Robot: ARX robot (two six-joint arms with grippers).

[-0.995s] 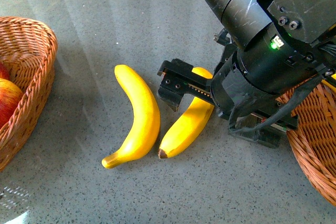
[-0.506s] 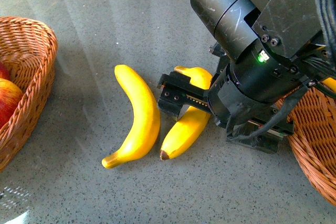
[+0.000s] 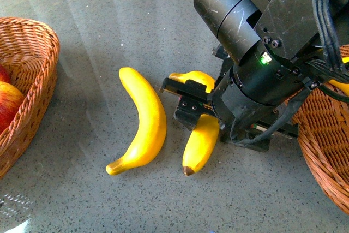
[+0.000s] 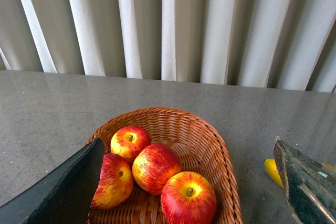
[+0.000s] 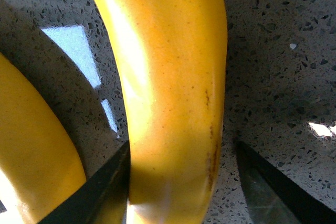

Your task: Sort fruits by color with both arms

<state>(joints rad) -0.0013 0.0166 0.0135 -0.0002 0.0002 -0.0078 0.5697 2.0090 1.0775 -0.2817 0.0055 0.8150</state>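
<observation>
My right gripper sits low over a yellow banana at the centre of the table, its fingers spread to either side of the fruit's middle. In the right wrist view one finger touches the skin and the other stands just clear, so nothing is pinched yet. The brownish tip points to 6 o'clock.

A second banana lies just beside it at 9 o'clock, not touching. A wicker basket sits at 3 o'clock. A second basket, far out at 9 o'clock, holds four red apples. My left gripper hangs above them, spread wide and empty.

I judge the banana light, smooth, a little slippery and easily bruised, so I would grip it gently across the thick middle. I can read no label or writing, only a green light on the arm.
</observation>
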